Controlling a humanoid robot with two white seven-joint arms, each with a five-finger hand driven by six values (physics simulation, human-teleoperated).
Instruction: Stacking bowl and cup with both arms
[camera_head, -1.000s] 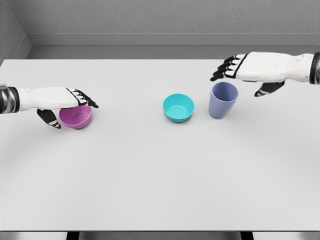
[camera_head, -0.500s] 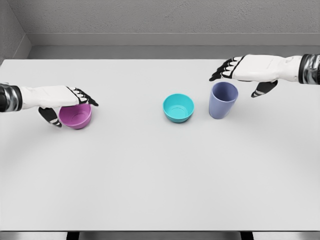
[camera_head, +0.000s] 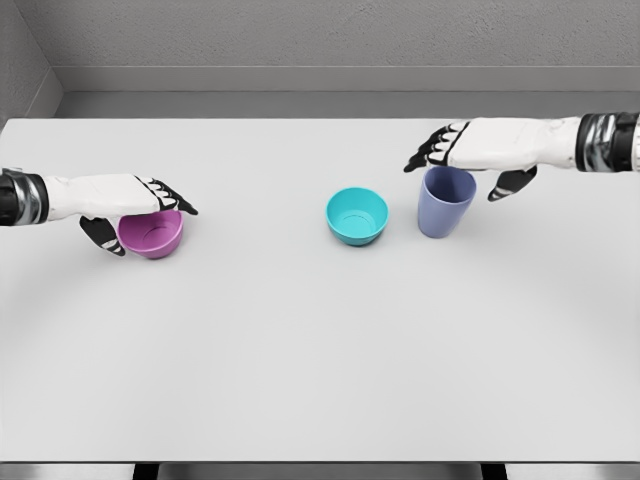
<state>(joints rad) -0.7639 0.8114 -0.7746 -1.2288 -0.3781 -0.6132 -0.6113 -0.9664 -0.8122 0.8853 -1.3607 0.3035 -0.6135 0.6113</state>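
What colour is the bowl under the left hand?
Magenta-pink; the bowl shows best in the head view, the only one.

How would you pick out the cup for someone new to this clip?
On the white table, look right of centre, just under the right hand. The cup stands upright beside the teal bowl; it alone is periwinkle blue and tall, not squat like both bowls.

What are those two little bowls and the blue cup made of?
All look like matte plastic, though a simulator render leaves it open. The pink bowl, teal bowl and blue-grey cup show thin walls, one flat colour each and soft shading without glassy highlights.
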